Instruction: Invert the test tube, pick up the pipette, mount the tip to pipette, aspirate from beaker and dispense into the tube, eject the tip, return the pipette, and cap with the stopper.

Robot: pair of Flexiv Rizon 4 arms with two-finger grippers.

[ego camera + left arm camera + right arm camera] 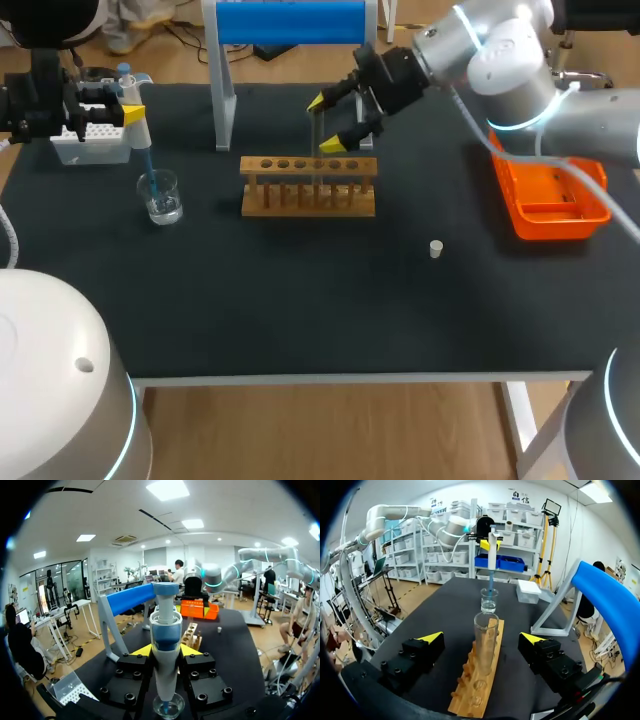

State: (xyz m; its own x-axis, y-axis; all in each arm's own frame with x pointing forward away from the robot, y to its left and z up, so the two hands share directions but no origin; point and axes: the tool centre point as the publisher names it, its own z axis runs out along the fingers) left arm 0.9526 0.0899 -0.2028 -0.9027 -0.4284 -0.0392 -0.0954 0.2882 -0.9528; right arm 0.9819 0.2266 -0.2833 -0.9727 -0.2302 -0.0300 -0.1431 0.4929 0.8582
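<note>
Pinching the pipette (166,630) from both sides with the left gripper (166,651), holding it upright and dipping its blue tip into the beaker (161,197) just beside the white tip box (92,140). Judging this to be the aspirating step: sinking the tip below the surface but off the glass bottom, drawing slowly, then lifting straight up before swinging across. Spreading the fingers of the right gripper (482,637) wide to either side of the test tube (486,647), touching it nowhere, leaving it mouth-up in the wooden rack (479,690). Planning to aim the later dispense squarely down that mouth. Leaving the stopper (435,248) lying on the table between rack and orange tray (590,215).
</note>
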